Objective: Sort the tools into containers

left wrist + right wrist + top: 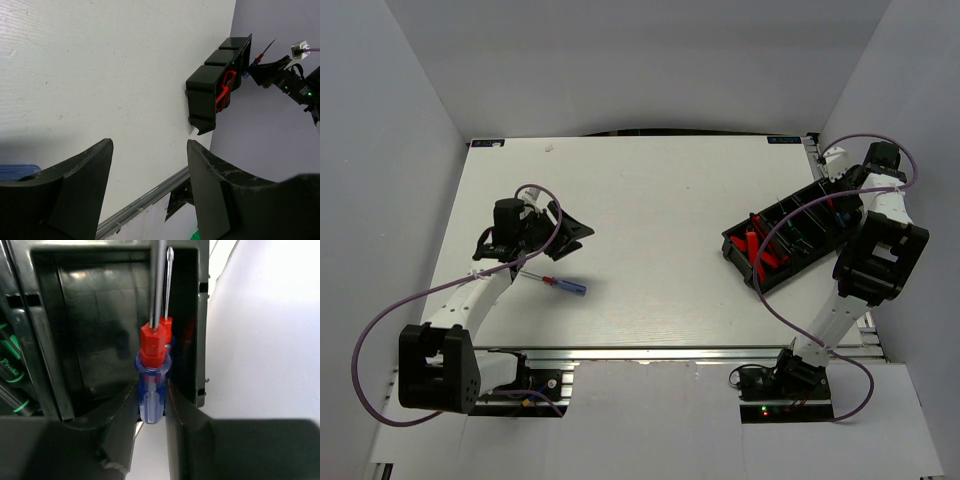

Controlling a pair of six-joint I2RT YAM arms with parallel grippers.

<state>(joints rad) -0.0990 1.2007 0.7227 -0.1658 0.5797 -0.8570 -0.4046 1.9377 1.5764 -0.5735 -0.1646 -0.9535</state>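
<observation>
Right gripper (151,396) is clamped on the clear blue handle of a blue-and-red screwdriver (151,365), jaws closed down onto the handle. Its shaft points up towards the wrist cam, over an open compartment of the black bins (202,315). A second shaft with a red collar (168,322) sits right beside it. That's another tool, not a reflection off the glossy wall. Green-handled screwdrivers (11,371) lie in the next compartment to the left in that view.

Top cam: bins sit at an angle on the right side of the desk (650,190). Red-and-black utility knives (760,252) are in the end compartment nearest the desk centre. Green handles are further along, and the right gripper is at the far end by the wall.

Left gripper (150,150) is wide open with nothing between the fingers, hovering over bare desk on the left side. Loose screwdriver (564,284), blue handle and red collar, lies flat on the desk close to that gripper on the near side, apart from it in the top view. A bit of blue shows at the left edge of the left wrist view, behind a finger.
</observation>
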